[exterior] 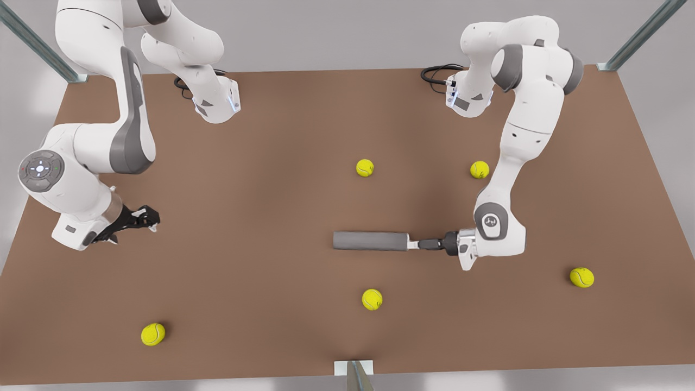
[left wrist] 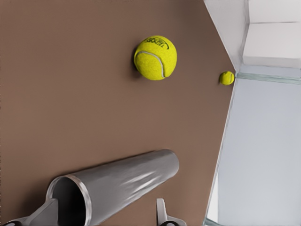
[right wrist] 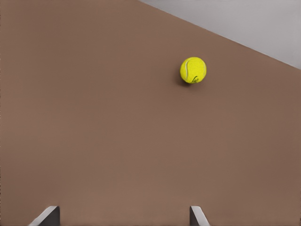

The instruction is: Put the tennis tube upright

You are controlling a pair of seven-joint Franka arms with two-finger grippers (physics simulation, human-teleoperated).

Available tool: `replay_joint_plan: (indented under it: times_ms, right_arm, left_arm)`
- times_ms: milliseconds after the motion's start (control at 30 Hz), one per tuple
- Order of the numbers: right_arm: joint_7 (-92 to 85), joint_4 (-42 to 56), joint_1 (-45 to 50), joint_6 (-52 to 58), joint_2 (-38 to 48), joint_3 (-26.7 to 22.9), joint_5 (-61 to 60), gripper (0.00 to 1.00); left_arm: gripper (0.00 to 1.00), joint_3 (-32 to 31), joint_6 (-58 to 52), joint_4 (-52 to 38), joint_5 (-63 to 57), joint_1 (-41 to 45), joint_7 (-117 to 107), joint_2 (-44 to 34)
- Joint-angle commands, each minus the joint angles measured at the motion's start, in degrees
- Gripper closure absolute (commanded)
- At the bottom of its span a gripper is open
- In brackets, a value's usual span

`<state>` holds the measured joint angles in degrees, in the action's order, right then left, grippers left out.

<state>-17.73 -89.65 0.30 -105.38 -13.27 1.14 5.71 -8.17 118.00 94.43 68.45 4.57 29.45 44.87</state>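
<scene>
Tube [exterior: 370, 241] is seen lying flat mid-worktop, toward the near edge; rigid, smooth, likely light, probably slippery. Its open rim is straddled by the spread left gripper [exterior: 414, 244]. Right gripper [exterior: 153, 223] waits, fingers apart.

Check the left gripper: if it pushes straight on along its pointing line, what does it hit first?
The tennis tube. The left gripper is already at its open end, fingers open either side of the rim in the left wrist view, so the tube lies straight ahead. Exact contact is unclear.
</scene>
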Motion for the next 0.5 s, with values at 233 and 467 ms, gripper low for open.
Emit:
replay_joint_plan:
  times_ms: [233,467]
  right_arm:
    - [-0.3,0.0,-0.2,0.4,0.0,-0.1,-0.2,0.00]
    - [-0.4,0.0,-0.2,0.2,-0.1,-0.1,-0.2,0.00]
  left_arm:
    - [0.01,-2.4,0.2,0.4,1.0,-0.1,0.3,0.0]
    - [0.01,-2.5,0.7,0.4,1.2,0.4,1.0,1.2]
